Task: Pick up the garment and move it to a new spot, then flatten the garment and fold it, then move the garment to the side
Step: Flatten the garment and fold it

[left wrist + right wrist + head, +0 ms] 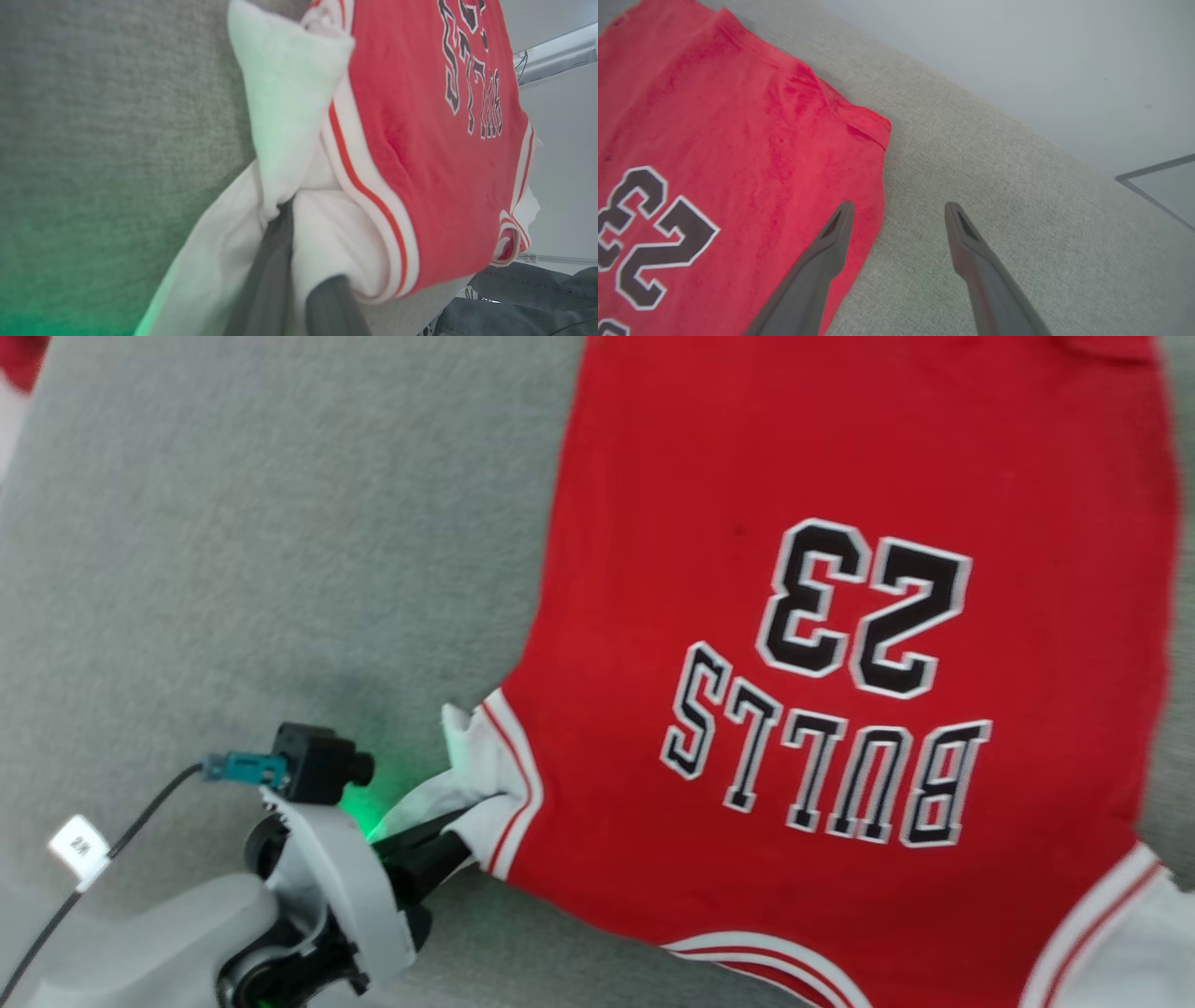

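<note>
Left gripper (462, 821), low left in head view, was the only anchor on the garment (840, 616): jaws shut on a bunched pinch of the white sleeve (476, 756), nothing else held

Risks as I read them:
- The pinch sat on sleeve cloth alone, just beside the striped trim (518, 775). A pull from there would likely drag the sleeve out and skew the body instead of flattening it. A hard tug could slip the cloth out of the fingers
- In left wrist view the sleeve was doubled over itself around the fingers, so letting go could leave a crumpled wad to sort out before any fold
- The jersey body lay mostly flat, print up, on the grey upholstery (233, 523), lettering upside down to the head camera. One far corner had a small turned-over lip (866, 130). Folding over that would lock the crease in

Right gripper (900, 207) had its jaws spread wide with only the jersey's red edge and bare upholstery between them. It hung at the garment's right edge. One finger (826, 252) overlapped the red hem in right wrist view, the other was over grey. Neither touched cloth. Closing there would catch a thin edge at best, and a one-sided grab opposite the sleeve pinch would stretch the jersey on the diagonal
</note>
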